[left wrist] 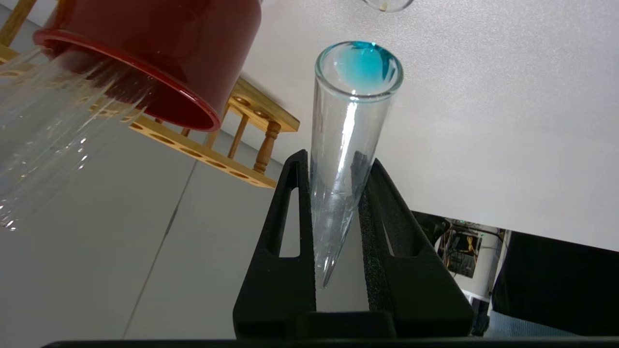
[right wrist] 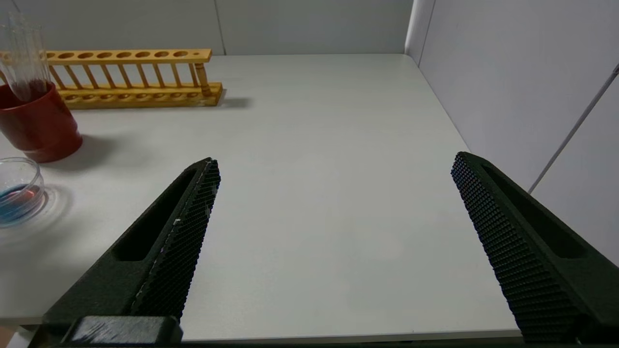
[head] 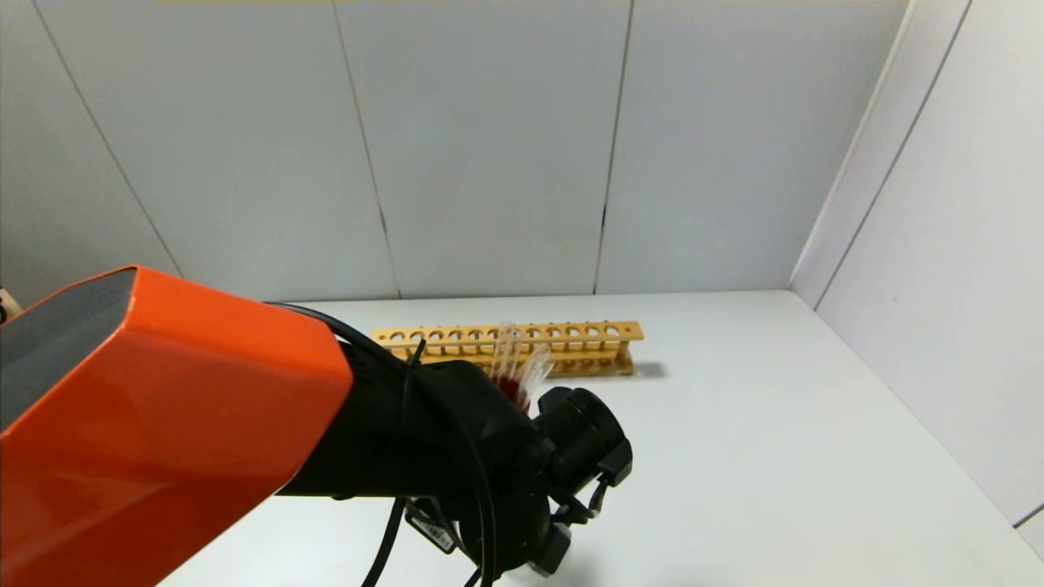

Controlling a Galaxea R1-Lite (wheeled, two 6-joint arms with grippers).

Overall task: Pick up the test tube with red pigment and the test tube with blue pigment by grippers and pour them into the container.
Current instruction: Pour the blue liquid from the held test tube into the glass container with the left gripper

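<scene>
My left gripper [left wrist: 337, 158] is shut on the test tube with blue pigment [left wrist: 350, 125], gripping it between both pads. Teal liquid sits at the tube's far end [left wrist: 360, 65], which points toward the white table close to the container's rim [left wrist: 387, 4]. The container [right wrist: 17, 193], a low clear beaker, stands on the table and holds blue liquid with a red patch. I cannot pick out the test tube with red pigment; clear tubes [right wrist: 23, 58] stand in a dark red cup [right wrist: 38, 123]. My right gripper [right wrist: 336, 162] is open and empty over bare table.
A wooden tube rack [head: 506, 346] stands at the back of the table, behind the red cup [left wrist: 159, 58]. My left arm [head: 457, 440] hides the cup and beaker in the head view. Walls close the back and right sides.
</scene>
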